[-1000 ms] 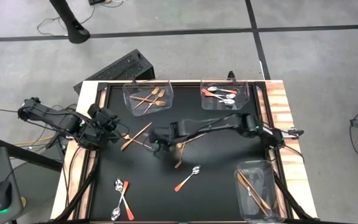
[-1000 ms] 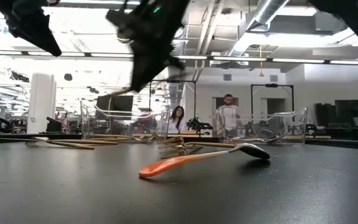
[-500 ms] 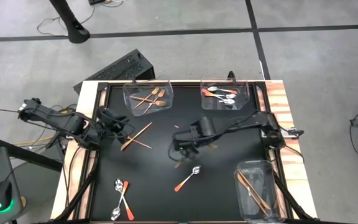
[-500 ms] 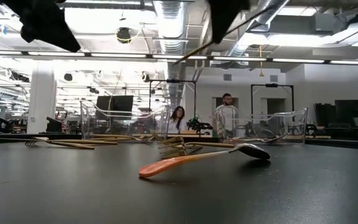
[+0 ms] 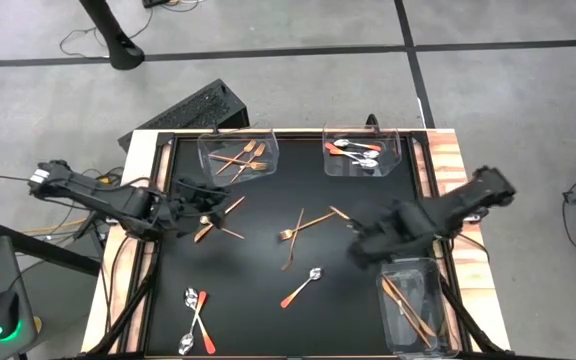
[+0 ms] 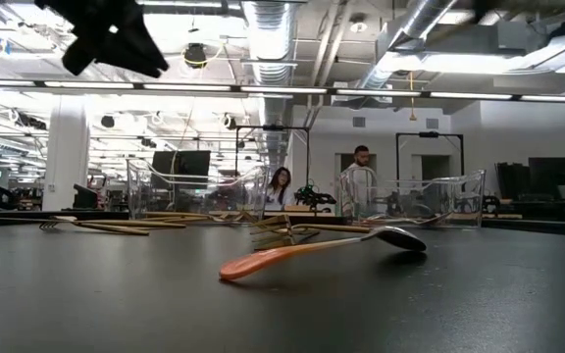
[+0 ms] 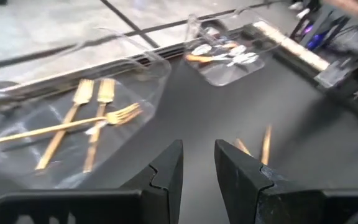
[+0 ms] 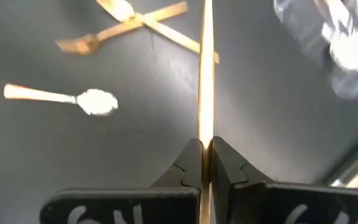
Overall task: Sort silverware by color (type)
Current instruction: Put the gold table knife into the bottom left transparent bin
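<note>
fingers of my right gripper (image 8: 205,163) are pinched tight on a long slim gold stick (image 8: 206,68), which runs straight out ahead of them. from above, that gripper (image 5: 366,247) hangs over the right part of the black table (image 5: 258,320), just off the near-right bin (image 5: 417,306), which has more gold sticks lying in it.

my left gripper (image 7: 197,169) has its fingers a little apart with nothing between them. from above it (image 5: 200,205) sits over the left side of the table, just above the crossed gold sticks (image 5: 220,221) lying there.

near the middle of the table lie copper-gold forks (image 5: 302,230), crossed over one another. just below them is a spoon with a red-orange handle (image 5: 302,286), alone on the black surface. two more spoons (image 5: 194,320) lie together near the front-left corner.

the far-left bin (image 5: 239,158) holds forks. the far-right bin (image 5: 361,153) holds spoons.

in the low view two people (image 6: 359,188) stand in the room well behind the table.
</note>
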